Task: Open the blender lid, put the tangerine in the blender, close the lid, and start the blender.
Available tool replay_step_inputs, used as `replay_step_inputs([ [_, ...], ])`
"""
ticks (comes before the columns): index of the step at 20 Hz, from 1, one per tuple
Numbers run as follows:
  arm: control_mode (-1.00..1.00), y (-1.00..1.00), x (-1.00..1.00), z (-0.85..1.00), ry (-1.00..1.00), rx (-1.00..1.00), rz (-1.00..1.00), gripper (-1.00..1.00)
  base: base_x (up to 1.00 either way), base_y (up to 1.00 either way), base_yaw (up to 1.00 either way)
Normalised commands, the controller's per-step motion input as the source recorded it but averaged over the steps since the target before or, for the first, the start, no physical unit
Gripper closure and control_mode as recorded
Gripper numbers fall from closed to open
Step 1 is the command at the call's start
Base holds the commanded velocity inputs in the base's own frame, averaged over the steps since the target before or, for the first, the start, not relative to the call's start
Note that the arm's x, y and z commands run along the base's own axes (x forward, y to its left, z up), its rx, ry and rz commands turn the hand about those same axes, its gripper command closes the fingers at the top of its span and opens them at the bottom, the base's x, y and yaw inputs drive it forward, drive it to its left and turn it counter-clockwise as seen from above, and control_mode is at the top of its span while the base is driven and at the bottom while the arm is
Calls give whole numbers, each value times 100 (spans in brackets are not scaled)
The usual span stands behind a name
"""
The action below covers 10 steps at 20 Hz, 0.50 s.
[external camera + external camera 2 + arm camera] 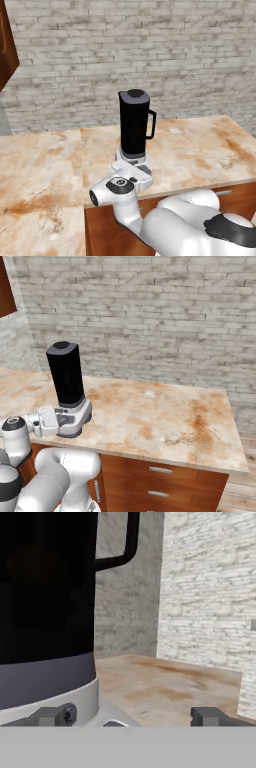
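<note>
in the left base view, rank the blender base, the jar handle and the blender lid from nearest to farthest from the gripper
1. blender base: directly at the gripper, low on the counter.
2. jar handle: higher, on the jar's right side.
3. blender lid: atop the jar, farthest up.

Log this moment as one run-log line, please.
blender: on counter | blender lid: on jar | tangerine: faint orange inside jar | gripper: low at blender base, jaws open

You have a marble-look countertop (200, 145) in tan and rust tones ahead of you, running along a grey-white brick wall (150, 55). Below its front edge sit brown wooden drawers (165, 476) with metal handles, and a brown cabinet (6, 45) hangs at the upper left.
</note>
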Motion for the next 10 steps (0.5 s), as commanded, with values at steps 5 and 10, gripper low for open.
replay_step_inputs([
  [5,-100,-30,-54,0,-13,2,0,-100,0,0,0],
  [10,-100,-12,-31,0,-11,1,0,-100,0,0,0],
])
